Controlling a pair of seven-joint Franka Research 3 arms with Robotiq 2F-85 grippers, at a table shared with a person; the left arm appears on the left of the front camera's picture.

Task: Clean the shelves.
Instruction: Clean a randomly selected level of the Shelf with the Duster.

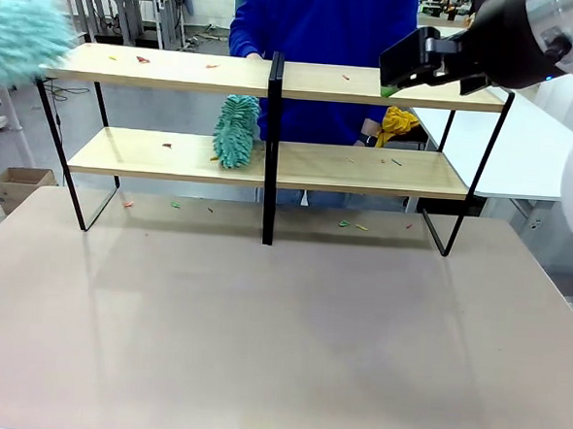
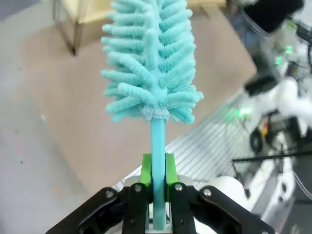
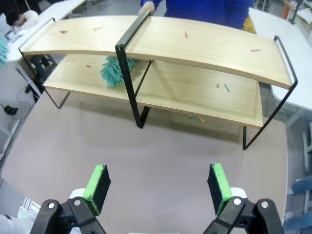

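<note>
Two light-wood boards of the shelves (image 1: pixel 179 70) carry scattered coloured scraps (image 1: pixel 142 60) in the front view, with a teal duster (image 1: pixel 20 35) raised off the top board's left end and a second duster (image 1: pixel 236 131) on the lower board by the central post. At the left wrist, the left gripper (image 2: pixel 157 169) is clamped on the teal duster's handle. At the right wrist, the right gripper (image 3: pixel 158 185) hangs empty, pads apart, facing the shelves. Sweeping looks barely begun; next the fluffy head likely needs lowering onto the top board to brush scraps off.
</note>
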